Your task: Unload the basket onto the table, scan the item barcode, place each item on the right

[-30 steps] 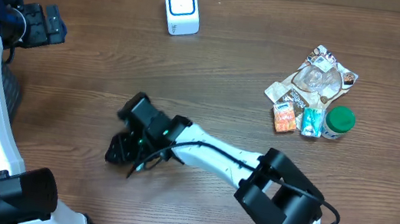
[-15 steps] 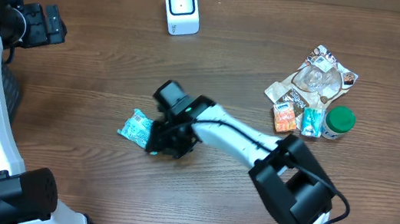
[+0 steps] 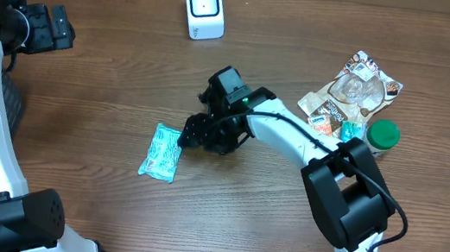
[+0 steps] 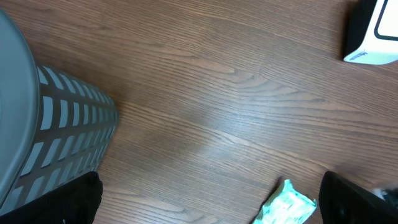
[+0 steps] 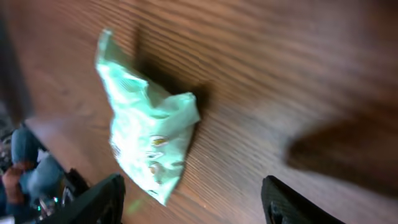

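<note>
The teal packet [image 3: 161,152] lies flat on the wooden table [image 3: 77,124], lower left of centre in the overhead view and well apart from the white scanner [image 3: 204,8] at the top edge. The right gripper [image 5: 191,186] sits just beside the packet's right end, its 2 fingers spread with nothing between them. The left gripper [image 4: 208,202], in the upper left corner of the overhead view, is also spread wide and empty. With the packet unheld, the scan likely needs a fresh pick-up, and that is where it could fail. The packet looks thin and crinkly, so fingers closing from the side may shove it away or pinch only 1 corner and let it slip. I cannot tell which face carries the barcode; turned away from the scanner, it would not read. A careless swing could also knock the pile of other items [image 3: 349,108] at the right.
</note>
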Motion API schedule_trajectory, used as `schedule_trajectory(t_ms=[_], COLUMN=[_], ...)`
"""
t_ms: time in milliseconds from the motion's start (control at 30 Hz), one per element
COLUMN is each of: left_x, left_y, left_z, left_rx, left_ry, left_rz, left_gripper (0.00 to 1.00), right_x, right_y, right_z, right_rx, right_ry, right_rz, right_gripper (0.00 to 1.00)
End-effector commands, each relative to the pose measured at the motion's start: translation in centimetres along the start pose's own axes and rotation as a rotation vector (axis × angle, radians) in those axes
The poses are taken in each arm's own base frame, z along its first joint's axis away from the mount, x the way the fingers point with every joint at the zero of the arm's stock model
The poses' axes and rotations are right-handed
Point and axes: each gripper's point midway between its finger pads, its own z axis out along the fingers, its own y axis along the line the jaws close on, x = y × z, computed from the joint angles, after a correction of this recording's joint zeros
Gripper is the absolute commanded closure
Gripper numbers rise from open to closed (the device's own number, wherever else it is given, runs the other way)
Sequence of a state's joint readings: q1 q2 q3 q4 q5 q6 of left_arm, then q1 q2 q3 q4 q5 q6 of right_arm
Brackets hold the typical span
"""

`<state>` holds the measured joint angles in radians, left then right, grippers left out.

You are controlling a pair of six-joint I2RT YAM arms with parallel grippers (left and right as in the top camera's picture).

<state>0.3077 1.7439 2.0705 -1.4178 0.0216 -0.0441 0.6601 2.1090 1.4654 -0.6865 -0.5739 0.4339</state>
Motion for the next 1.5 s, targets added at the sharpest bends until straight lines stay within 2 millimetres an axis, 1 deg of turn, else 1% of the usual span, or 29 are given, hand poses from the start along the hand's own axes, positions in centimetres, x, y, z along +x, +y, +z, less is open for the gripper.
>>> schedule_trajectory(t_ms=[0, 100, 133, 200, 233, 267, 300, 333, 400, 467, 533, 633, 800, 867, 933, 967, 1033, 1067, 1133, 1167, 1200, 1233, 1300, 1333, 1367, 1400, 1467], left_x=[-0.2, -0.2, -0.2, -0.2, -0.2, -0.2, -0.2, -0.2, -0.2, -0.2, -0.2, -0.2, -0.2, -0.2, -0.2, -0.2, -0.2, -0.2, -0.2, -0.2, -0.2, -0.2, -0.2, -0.2, -0.2, -0.2, -0.2], left_y=[-0.2, -0.2, -0.2, -0.2, -0.2, -0.2, -0.2, -0.2, -0.2, -0.2, -0.2, -0.2, -0.2, -0.2, -0.2, -0.2, -0.2, -0.2, -0.2, -0.2, -0.2, -0.2, -0.2, -0.2, -0.2, -0.2, -0.2], left_z=[-0.3, -0.3, -0.3, -0.3, -0.3, -0.3, -0.3, -0.3, -0.3, -0.3, -0.3, -0.3, -0.3, -0.3, -0.3, -0.3, -0.3, -0.3, -0.3, -0.3, -0.3, -0.3, -0.3, -0.3, -0.3, -0.3, -0.3], left_rx=[-0.001, -0.001, -0.001, -0.001, -0.001, -0.001, -0.001, -0.001, -0.001, -0.001, -0.001, -0.001, -0.001, -0.001, -0.001, -0.001, -0.001, -0.001, -0.001, -0.001, -0.001, -0.001, -0.001, -0.001, -0.001, -0.001, -0.001], left_ry=[-0.012, -0.012, -0.012, -0.012, -0.012, -0.012, -0.012, -0.012, -0.012, -0.012, -0.012, -0.012, -0.012, -0.012, -0.012, -0.012, -0.012, -0.012, -0.012, -0.012, -0.012, -0.012, -0.012, -0.012, -0.012, -0.012, -0.012], left_rz=[0.027, 0.027, 0.027, 0.027, 0.027, 0.027, 0.027, 0.027, 0.027, 0.027, 0.027, 0.027, 0.027, 0.027, 0.027, 0.027, 0.027, 0.027, 0.027, 0.027, 0.027, 0.027, 0.027, 0.027, 0.027, 0.027, 0.027], left_gripper=[0.01, 0.0, 0.0, 0.0, 0.0, 0.0, 0.01, 0.01, 0.0, 0.0, 0.0, 0.0, 0.0, 0.01, 0.0, 0.0, 0.0, 0.0, 0.0, 0.0, 0.0, 0.01, 0.0, 0.0, 0.0, 0.0, 0.0], right_x=[-0.9, -1.5, -1.4, -0.8, -0.4, 0.1, 0.7, 1.5, 2.7, 3.8, 4.4, 4.9, 5.1, 5.1, 4.9, 4.8, 4.2, 3.8, 2.9, 2.3, 1.8, 1.3, 0.0, -0.6, -1.2, -1.8, -2.8], right_y=[1.8, 1.4, 1.5, 1.4, 1.3, 1.1, 0.9, 0.6, 0.3, -0.1, 0.2, 1.5, 2.4, 2.4, 2.4, 2.4, 2.8, 3.3, 4.0, 4.3, 4.6, 4.9, 4.7, 4.5, 4.2, 4.1, 3.8], right_z=[-0.7, -0.7, -0.6, -0.4, -0.2, 0.1, 0.6, 1.1, 1.9, 2.8, 3.4, 4.3, 4.8, 4.8, 4.7, 4.4, 3.4, 2.6, 0.9, -0.2, -1.2, -2.1, -3.9, -4.4, -4.8, -5.0, -4.9], right_rx=[-0.071, -0.044, -0.044, -0.035, -0.02, 0.003, 0.034, 0.079, 0.15, 0.24, 0.283, 0.274, 0.267, 0.267, 0.266, 0.264, 0.242, 0.228, 0.219, 0.218, 0.208, 0.199, 0.183, 0.176, 0.163, 0.139, 0.101], right_ry=[-0.024, -0.05, -0.047, -0.026, -0.016, -0.005, 0.007, 0.017, 0.021, 0.005, -0.017, -0.025, -0.04, -0.04, -0.041, -0.041, -0.034, -0.039, -0.067, -0.09, -0.109, -0.128, -0.166, -0.177, -0.183, -0.187, -0.19], right_rz=[-0.19, -0.234, -0.217, -0.145, -0.108, -0.068, -0.034, 0.006, 0.048, 0.099, 0.118, 0.092, 0.058, 0.058, 0.059, 0.058, 0.034, 0.016, -0.02, -0.035, -0.057, -0.073, -0.099, -0.125, -0.149, -0.178, -0.236], right_gripper=[0.29, 0.3, 0.34, 0.47, 0.57, 0.65, 0.69, 0.76, 0.83, 0.85, 0.87, 0.89, 0.89, 0.89, 0.93, 0.96, 0.96, 0.96, 0.96, 0.96, 0.93, 0.86, 0.66, 0.49, 0.39, 0.31, 0.27])
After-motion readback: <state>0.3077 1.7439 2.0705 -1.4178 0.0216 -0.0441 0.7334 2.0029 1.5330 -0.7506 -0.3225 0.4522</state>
